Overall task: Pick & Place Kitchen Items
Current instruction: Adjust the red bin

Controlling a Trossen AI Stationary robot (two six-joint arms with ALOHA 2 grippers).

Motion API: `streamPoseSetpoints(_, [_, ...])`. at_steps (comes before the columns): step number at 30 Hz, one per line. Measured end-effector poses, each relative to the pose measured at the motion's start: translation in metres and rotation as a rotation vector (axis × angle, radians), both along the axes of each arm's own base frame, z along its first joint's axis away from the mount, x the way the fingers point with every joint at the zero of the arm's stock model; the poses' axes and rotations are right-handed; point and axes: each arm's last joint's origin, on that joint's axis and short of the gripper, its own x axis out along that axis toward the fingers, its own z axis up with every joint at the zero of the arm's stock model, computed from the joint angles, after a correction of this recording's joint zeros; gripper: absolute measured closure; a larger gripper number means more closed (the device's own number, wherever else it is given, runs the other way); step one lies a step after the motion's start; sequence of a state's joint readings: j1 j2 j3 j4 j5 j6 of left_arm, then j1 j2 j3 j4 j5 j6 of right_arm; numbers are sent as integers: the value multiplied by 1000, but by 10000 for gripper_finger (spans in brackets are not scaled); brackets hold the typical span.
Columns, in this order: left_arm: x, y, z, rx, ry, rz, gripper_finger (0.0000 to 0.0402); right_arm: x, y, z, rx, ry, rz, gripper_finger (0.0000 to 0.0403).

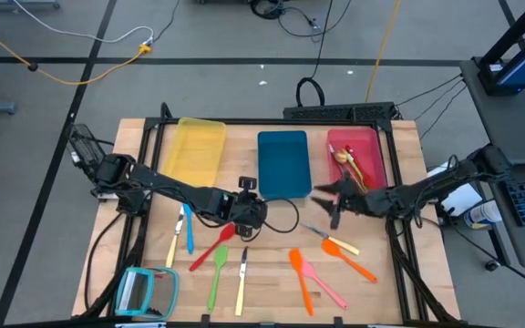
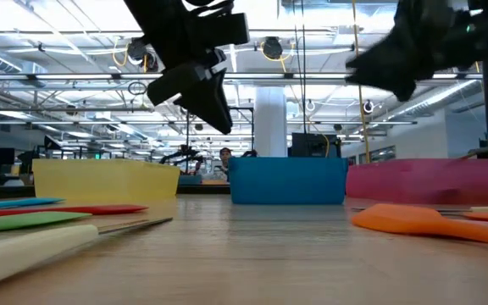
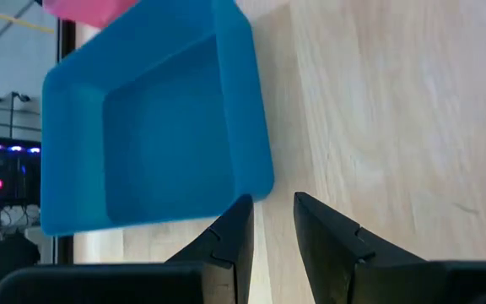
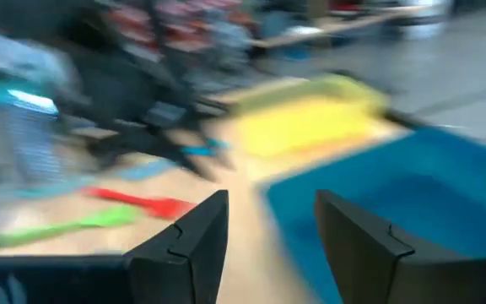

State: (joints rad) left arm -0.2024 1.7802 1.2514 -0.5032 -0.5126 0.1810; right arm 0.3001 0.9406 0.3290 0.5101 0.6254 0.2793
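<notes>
We see the right end effector (image 1: pixel 328 202) open and empty beside the blue tray (image 1: pixel 283 164), the orange spatula (image 1: pixel 348 258) seemingly just nearer us on the tabletop (image 1: pixel 408 273).

Slim plastic utensils lie flat and scattered on the near half of the wooden table. On the left: a blue one (image 1: pixel 190 230) beside a pale yellow one (image 1: pixel 175 244), a red spatula (image 1: pixel 213 247) lying diagonally, a green spatula (image 1: pixel 217 273) and a cream-handled knife (image 1: pixel 241 279) (roughly parallel, pointing near to far). On the right: an orange spatula (image 1: pixel 297 273) crossing a pink one (image 1: pixel 321 282), another orange utensil (image 1: pixel 348 259), and a yellow-handled piece (image 1: pixel 334 239). Metal-and-gold spoons (image 1: pixel 348 164) rest inside the far red tray.
</notes>
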Motion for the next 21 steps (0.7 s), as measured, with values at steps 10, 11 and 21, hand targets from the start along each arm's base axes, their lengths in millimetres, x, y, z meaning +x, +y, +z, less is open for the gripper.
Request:
streamPoseSetpoints(10, [1,0,1,3,-11,-8,309,-23,-28,-26,140,219,-344,234])
streamPoseSetpoints(11, [1,0,1,5,-10,-11,309,-26,-29,-30,148,263,-351,234])
streamPoseSetpoints(21, [3,0,2,6,-28,-17,309,-61,-49,-57,211,588,-635,234])
